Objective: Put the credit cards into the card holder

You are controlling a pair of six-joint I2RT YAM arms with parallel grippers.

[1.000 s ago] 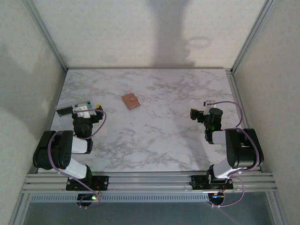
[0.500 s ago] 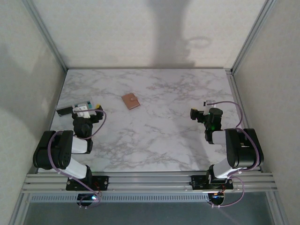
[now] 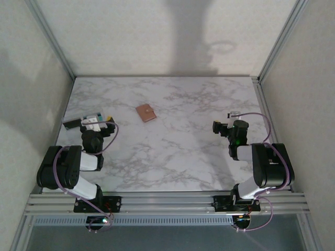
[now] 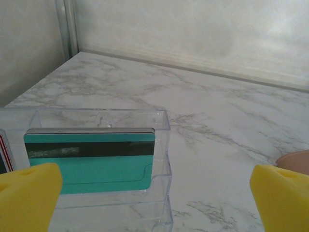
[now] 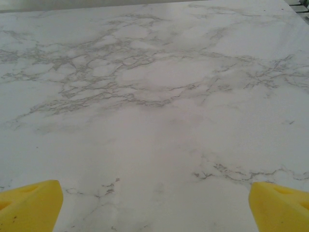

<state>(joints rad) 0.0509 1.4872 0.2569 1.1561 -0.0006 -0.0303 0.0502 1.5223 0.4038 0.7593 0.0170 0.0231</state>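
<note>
**Credit cards** [image 4: 89, 159]: teal one foremost, stood upright in a clear stand [image 4: 161, 126] at the left edge of the table [image 3: 172, 157]. They were set directly before the left gripper [image 4: 155, 198], whose jaws were spread wide and empty.

**Card holder** [image 3: 146, 112]: laid mid-table, apparently closed, well apart from the cards.

**Right gripper** [image 5: 154, 203]: likewise parted, nothing held.

**Recommended:** one card alone to be pinched by its top edge and lifted straight up, the stand left undisturbed.
</note>
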